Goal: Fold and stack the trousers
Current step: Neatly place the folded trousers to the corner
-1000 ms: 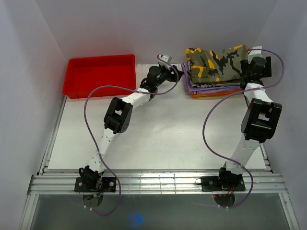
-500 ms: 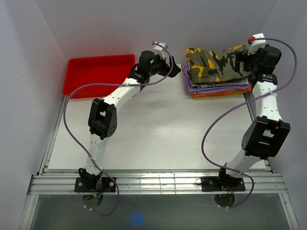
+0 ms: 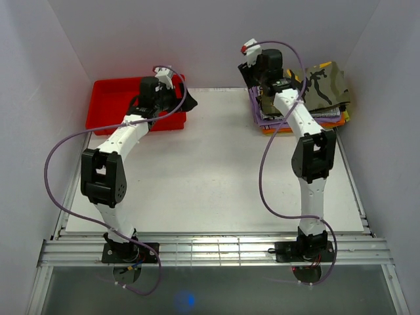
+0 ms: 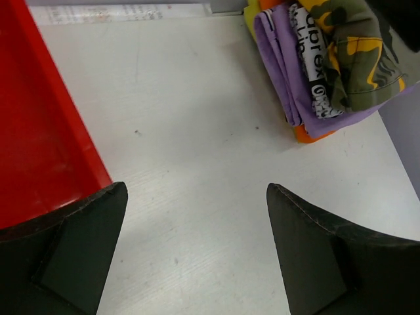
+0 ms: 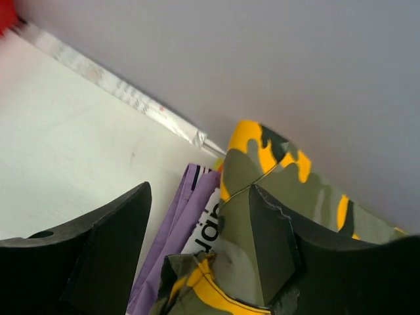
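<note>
The camouflage trousers (image 3: 325, 88) lie rumpled on top of a stack of folded garments at the back right, spread across the stack. My right gripper (image 3: 259, 82) is at the stack's rear left corner. In the right wrist view its jaws (image 5: 200, 190) stand apart, with a fold of the trousers (image 5: 262, 164) between them, lying against the right finger (image 5: 275, 243). A gap shows beside the left finger. My left gripper (image 3: 178, 100) hangs open and empty at the red tray's right end; in the left wrist view (image 4: 197, 190) only bare table shows between its fingers.
A red tray (image 3: 111, 108) sits at the back left, and its wall (image 4: 39, 131) is next to my left finger. Under the trousers lie a white newspaper-print garment (image 4: 312, 59), a purple one (image 4: 282, 59) and an orange one (image 4: 305, 134). The back wall stands just behind the stack.
The left arm swung left from beside the stack to the red tray. The right arm crossed from the stack's right side to its rear left corner, its jaws narrowed, and the trousers stayed spread across the stack.
</note>
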You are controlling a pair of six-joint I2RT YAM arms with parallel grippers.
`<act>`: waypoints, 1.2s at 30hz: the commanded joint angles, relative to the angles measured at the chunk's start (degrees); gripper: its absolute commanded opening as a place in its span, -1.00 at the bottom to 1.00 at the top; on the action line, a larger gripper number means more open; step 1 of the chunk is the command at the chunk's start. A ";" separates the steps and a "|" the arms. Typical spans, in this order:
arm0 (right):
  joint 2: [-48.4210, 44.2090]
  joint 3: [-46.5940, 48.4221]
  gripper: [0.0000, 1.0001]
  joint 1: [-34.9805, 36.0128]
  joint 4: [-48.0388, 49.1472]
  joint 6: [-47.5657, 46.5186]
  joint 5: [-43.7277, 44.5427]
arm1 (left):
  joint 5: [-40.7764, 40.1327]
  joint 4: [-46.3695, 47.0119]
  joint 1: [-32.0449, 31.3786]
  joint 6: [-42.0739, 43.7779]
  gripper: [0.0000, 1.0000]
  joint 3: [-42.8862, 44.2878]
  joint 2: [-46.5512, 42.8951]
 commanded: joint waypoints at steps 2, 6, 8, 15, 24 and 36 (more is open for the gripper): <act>3.71 2.15 0.34 4.46 0.90 -7.56 15.41 | 0.56 -1.36 2.27 -0.57 0.96 -4.87 -9.17; 6.16 -0.15 0.32 6.66 7.93 -13.19 25.07 | 0.65 -1.62 4.48 -1.53 0.96 -6.72 -11.11; 7.75 1.33 0.36 6.66 9.70 -14.25 27.54 | 1.18 -1.79 5.44 -1.97 0.96 -7.25 -11.47; 11.79 0.20 0.39 6.49 18.22 -20.05 32.65 | 2.50 -2.58 7.03 -3.21 0.96 -8.22 -11.12; 19.18 4.32 0.15 4.20 21.83 -21.73 36.69 | 3.02 -4.78 8.44 -4.00 0.96 -7.52 -10.33; 15.50 3.63 -0.69 2.80 25.96 -5.05 32.74 | 3.38 -6.54 9.14 -3.56 0.96 -8.75 -11.91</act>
